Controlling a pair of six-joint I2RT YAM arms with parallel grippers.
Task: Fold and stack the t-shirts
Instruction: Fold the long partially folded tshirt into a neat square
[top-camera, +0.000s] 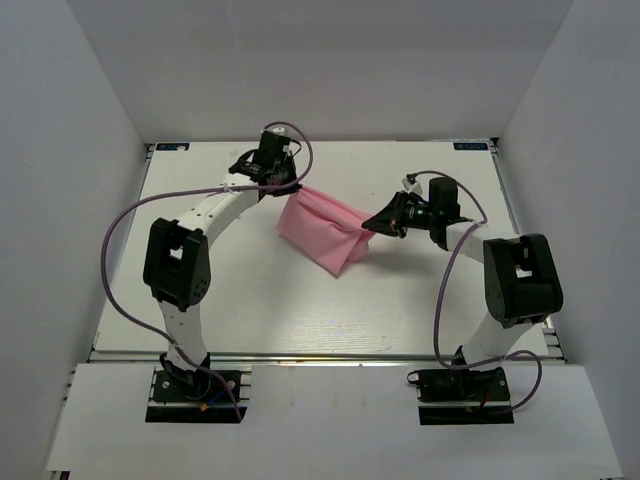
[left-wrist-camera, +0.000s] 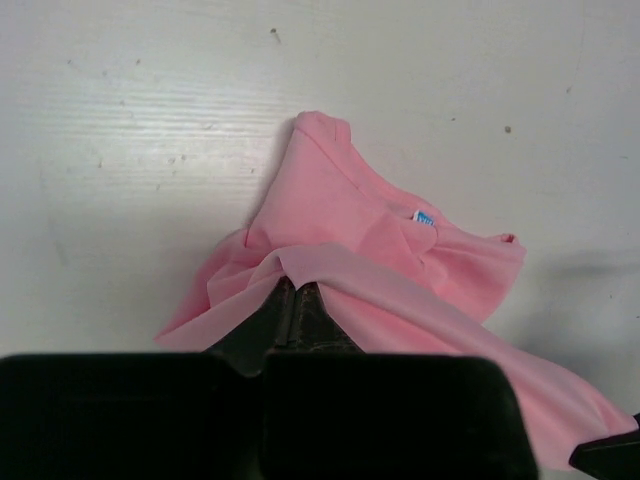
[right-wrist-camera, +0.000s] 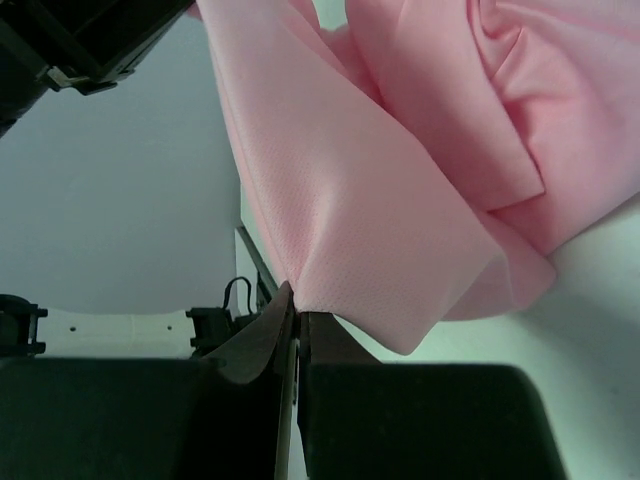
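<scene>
**Top external view.**
- Item: one pink t-shirt (top-camera: 322, 232), on the far half of the table (top-camera: 300, 310), strung between the two arms.
- Left gripper (top-camera: 290, 188): at the shirt's far-left corner.
- Right gripper (top-camera: 368, 226): at its right edge. The cloth sags between the two and comes to a point toward the near side.
- Progress: judged to be early. The shirt is bunched, with no flat fold made. No second shirt and no stack are in view. Spreading, folding and stacking are all left to do.

**Left wrist view.**
- Left gripper (left-wrist-camera: 300, 295): jaws clenched on a band of pink fabric that runs from the fingertips off to the lower right.
- Pink t-shirt (left-wrist-camera: 340, 210): the rest lies just beyond the fingers, crumpled on the table (left-wrist-camera: 150, 120). The collar points away from the camera, and a small blue neck label (left-wrist-camera: 424, 218) shows.
- Condition: layers overlap irregularly. Sleeves cannot be told apart.

**Right wrist view.**
- Right gripper (right-wrist-camera: 297, 310): jaws pinched together on a thin edge of the cloth, right at the fingertips.
- Pink t-shirt (right-wrist-camera: 350, 200): rises from the grip up and away as a taut sheet. Looser folds gather at upper right.
- Dark parts of the left arm (right-wrist-camera: 80, 40) show at upper left, beside the sheet's far end.
</scene>
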